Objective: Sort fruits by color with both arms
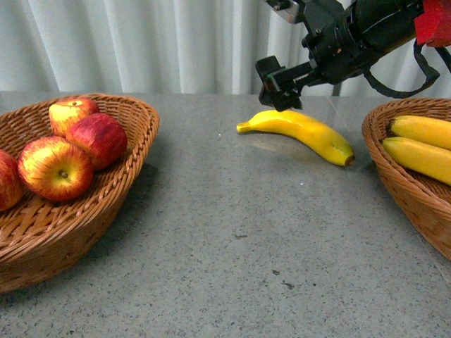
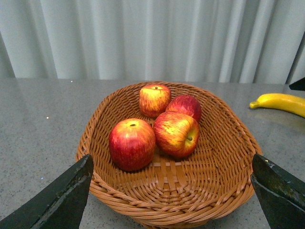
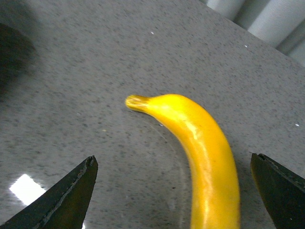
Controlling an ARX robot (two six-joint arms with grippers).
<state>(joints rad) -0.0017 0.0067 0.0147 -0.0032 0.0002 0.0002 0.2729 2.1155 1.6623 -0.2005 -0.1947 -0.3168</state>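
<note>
A yellow banana (image 1: 299, 132) lies on the grey table between the two baskets. My right gripper (image 1: 280, 89) hovers open just above its stem end; in the right wrist view the banana (image 3: 205, 152) lies between the spread fingers (image 3: 66, 200). Several red apples (image 1: 60, 165) sit in the left wicker basket (image 1: 106, 204). Two bananas (image 1: 423, 144) lie in the right wicker basket (image 1: 402, 183). My left gripper (image 2: 171, 195) is open and empty, near the apple basket (image 2: 171, 191); it is out of the front view.
White curtains hang behind the table. The grey tabletop (image 1: 232, 246) stretches between the baskets. The loose banana also shows in the left wrist view (image 2: 281, 102), beyond the apple basket.
</note>
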